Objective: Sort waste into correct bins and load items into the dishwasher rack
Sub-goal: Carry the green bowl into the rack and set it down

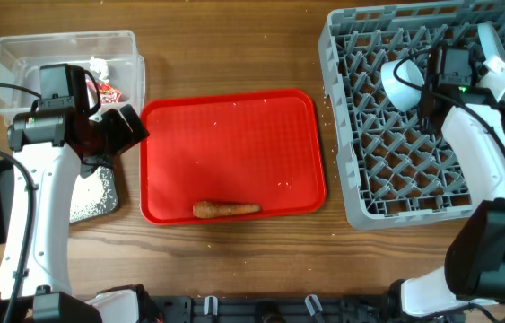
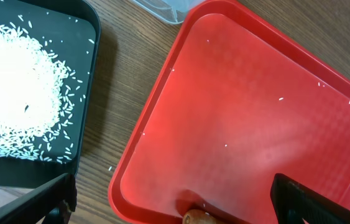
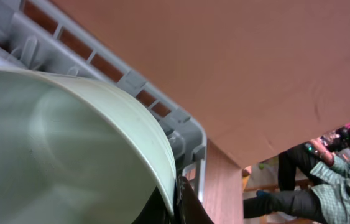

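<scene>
My left gripper (image 1: 117,135) is open and empty, hovering over the gap between the black tray (image 1: 108,199) and the red tray. In the left wrist view the gripper (image 2: 175,208) frames the red tray's near corner and the tip of the orange carrot piece (image 2: 196,218). The carrot (image 1: 225,209) lies at the red tray's front edge. White rice grains (image 2: 19,99) fill the black tray. My right gripper (image 1: 428,85) is shut on the rim of the pale-green bowl (image 1: 400,82) over the grey dishwasher rack (image 1: 387,188). The right wrist view shows its fingers (image 3: 178,199) pinching the bowl's rim (image 3: 100,124).
The clear tub (image 1: 19,63) at the back left holds the red wrapper (image 1: 108,92) and white paper scraps (image 1: 100,67). The bright red tray (image 1: 234,126) lies in the middle with a few stray grains. Pale dishes (image 1: 494,45) sit at the rack's far right, partly hidden by my right arm.
</scene>
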### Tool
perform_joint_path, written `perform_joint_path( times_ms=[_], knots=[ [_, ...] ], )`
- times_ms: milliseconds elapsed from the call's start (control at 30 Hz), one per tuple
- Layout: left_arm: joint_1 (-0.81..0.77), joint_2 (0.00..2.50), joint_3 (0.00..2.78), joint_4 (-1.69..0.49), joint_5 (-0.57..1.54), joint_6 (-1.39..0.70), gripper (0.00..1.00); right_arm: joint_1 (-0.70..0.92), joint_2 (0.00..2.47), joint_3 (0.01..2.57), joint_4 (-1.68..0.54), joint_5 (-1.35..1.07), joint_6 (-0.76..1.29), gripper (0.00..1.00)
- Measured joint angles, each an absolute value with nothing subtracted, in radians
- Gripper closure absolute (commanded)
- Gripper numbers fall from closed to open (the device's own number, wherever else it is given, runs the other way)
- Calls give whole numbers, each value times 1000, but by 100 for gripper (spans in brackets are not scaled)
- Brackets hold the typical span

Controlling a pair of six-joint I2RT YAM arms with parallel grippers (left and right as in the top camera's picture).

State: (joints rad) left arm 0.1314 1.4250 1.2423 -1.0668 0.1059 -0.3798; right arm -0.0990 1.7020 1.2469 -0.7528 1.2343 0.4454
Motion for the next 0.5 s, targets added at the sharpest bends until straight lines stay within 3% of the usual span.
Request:
perform_joint_path(
  times_ms=[400,500],
  knots=[
    [131,1425,1242,-1066,125,-380,0,-60,1702,1164,-679,1188,464,96],
    [131,1425,1242,-1066,126,-380,0,-19,1702,1158,-691,1182,465,91]
  ],
)
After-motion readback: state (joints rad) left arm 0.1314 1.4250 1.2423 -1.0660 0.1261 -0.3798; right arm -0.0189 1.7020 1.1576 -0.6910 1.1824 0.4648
